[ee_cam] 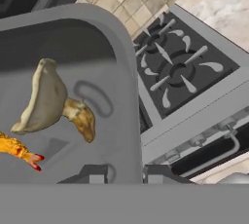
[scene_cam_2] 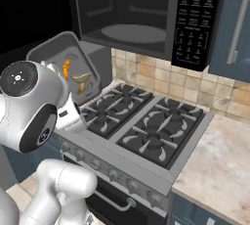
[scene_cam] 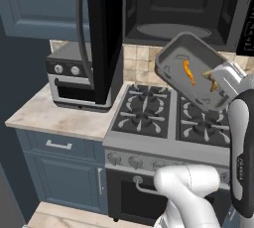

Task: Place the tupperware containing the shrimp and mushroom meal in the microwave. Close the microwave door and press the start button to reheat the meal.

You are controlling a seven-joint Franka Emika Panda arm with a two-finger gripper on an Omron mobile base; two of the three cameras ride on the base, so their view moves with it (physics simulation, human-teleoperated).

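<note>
end effector (ee_cam: 125, 173) apparently pinches tupperware (ee_cam: 97, 47) holding shrimp (ee_cam: 17, 151), mushroom (ee_cam: 46, 99).

Tupperware (scene_cam: 191, 68): near corner hidden behind arm | shrimp (ee_cam: 17, 151): cut by left edge, hand view | microwave (scene_cam_2: 146, 13): top cropped, keypad lettering illegible

The end effector (ee_cam: 125, 173) is gripping the tupperware (ee_cam: 97, 38) rim, with mushroom (ee_cam: 46, 99) and shrimp (ee_cam: 17, 151) lying inside, above the stove (ee_cam: 180, 72).
</note>
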